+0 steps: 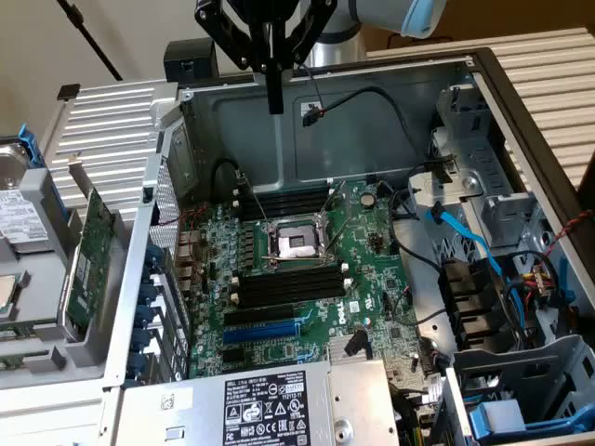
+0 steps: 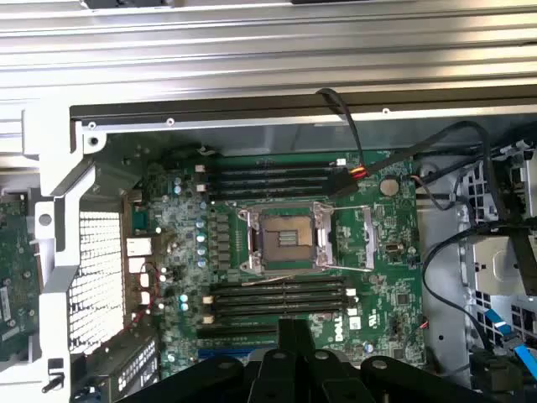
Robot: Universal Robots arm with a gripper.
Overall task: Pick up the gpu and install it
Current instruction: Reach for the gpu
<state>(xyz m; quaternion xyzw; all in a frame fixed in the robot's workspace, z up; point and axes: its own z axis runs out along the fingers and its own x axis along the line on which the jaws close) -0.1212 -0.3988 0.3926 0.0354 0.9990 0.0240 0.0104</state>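
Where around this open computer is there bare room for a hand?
Free: the ribbed panel beside the case on the exterior view's left, and the power supply lid beside the motherboard. Crowded: the cables and drive bays on the exterior view's right, and the memory slots around the processor socket.

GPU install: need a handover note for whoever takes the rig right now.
End effector: shut, holding nothing, hanging above the open computer case, apart from everything inside it.
GPU: standing on edge in the grey holder outside the case, on the exterior view's left. Nothing is touching it.
Motherboard: in the case, and its blue slot looks empty.
Done: nothing that shows.
Left: the GPU is not yet picked up and not yet installed.
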